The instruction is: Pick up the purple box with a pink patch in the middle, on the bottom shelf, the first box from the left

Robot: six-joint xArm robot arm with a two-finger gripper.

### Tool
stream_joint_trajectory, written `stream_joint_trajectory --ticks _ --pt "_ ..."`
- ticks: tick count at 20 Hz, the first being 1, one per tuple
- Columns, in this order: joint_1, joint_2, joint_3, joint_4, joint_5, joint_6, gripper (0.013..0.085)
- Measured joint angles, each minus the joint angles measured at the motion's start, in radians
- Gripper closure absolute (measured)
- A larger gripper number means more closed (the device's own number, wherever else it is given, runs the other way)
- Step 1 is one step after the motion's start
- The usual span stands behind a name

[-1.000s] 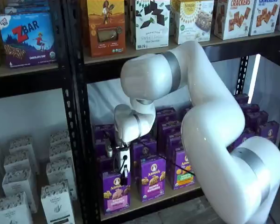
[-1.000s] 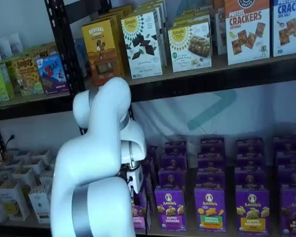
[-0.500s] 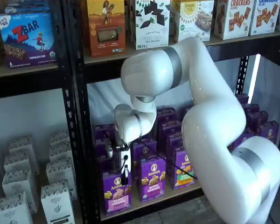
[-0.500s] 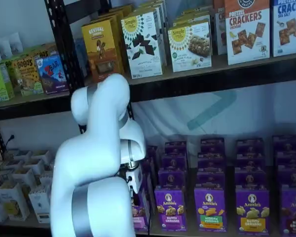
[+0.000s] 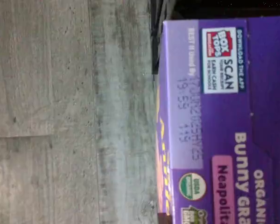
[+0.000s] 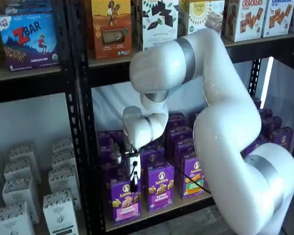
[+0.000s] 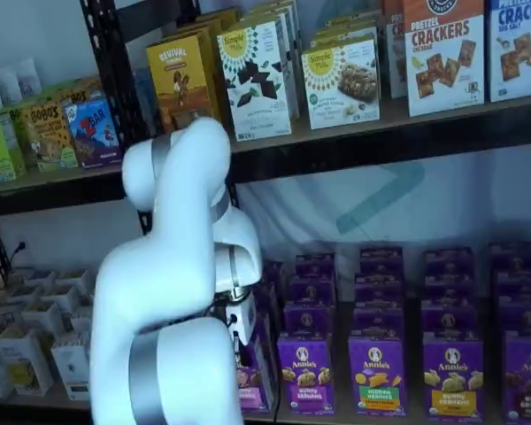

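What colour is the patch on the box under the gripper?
Pink, on the purple box; clearest in a shelf view.

Bent arm (image 6: 220, 117) points its closed gripper (image 6: 133, 177) downward.

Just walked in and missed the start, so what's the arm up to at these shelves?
A white robot arm is reaching into the bottom shelf to take the purple box with the pink patch, the front carton at the row's left end. Its gripper is down on the top of that box and shut on it. The box sits at the shelf's front edge beside a Bunny Grahams carton.
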Motion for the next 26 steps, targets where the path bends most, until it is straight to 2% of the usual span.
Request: stream_joint_trajectory --ticks 5,9,15,26 --pt "-0.001 -0.084 0.103 -0.054 -0.009 0.048 0.0650" --pt "-0.006 -0.153 0.188 -0.074 -0.019 0.062 0.0650" --pt "-0.022 -0.246 0.304 -0.101 -0.066 0.071 0.0650" --pt "-0.038 -0.391 0.452 -0.113 -0.080 0.066 0.0650"
